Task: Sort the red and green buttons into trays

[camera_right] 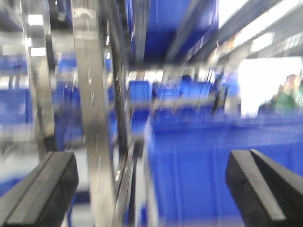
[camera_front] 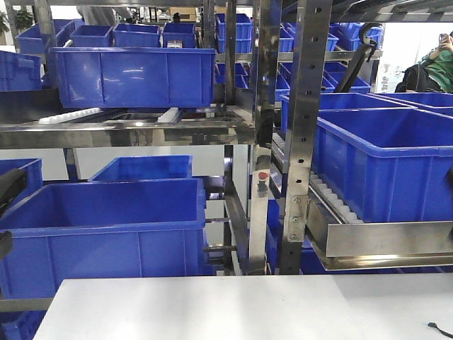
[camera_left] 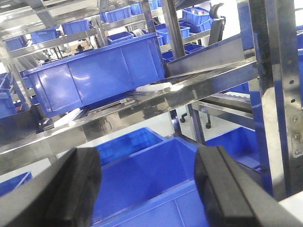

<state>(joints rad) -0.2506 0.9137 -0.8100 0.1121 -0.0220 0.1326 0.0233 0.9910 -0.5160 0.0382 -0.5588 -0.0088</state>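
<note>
No red or green buttons and no trays show in any view. In the left wrist view my left gripper point(camera_left: 147, 166) is open, its two black fingers point(camera_left: 71, 189) wide apart with nothing between them, held up over a deep blue crate point(camera_left: 156, 184) on the lower rack shelf. The right wrist view is motion-blurred. There my right gripper point(camera_right: 150, 166) is open too and holds nothing, facing a steel rack upright point(camera_right: 94, 118) and a blue crate point(camera_right: 199, 170). In the front view a dark part at the left edge point(camera_front: 10, 190) may be my left arm.
A steel rack point(camera_front: 304, 127) full of deep blue crates point(camera_front: 134, 74) fills the scene ahead, with a large crate low left point(camera_front: 106, 237) and another at right point(camera_front: 386, 166). A white table point(camera_front: 248, 308) lies in front. A small red spot point(camera_front: 263, 175) sits on an upright. A person point(camera_front: 435, 67) stands far right.
</note>
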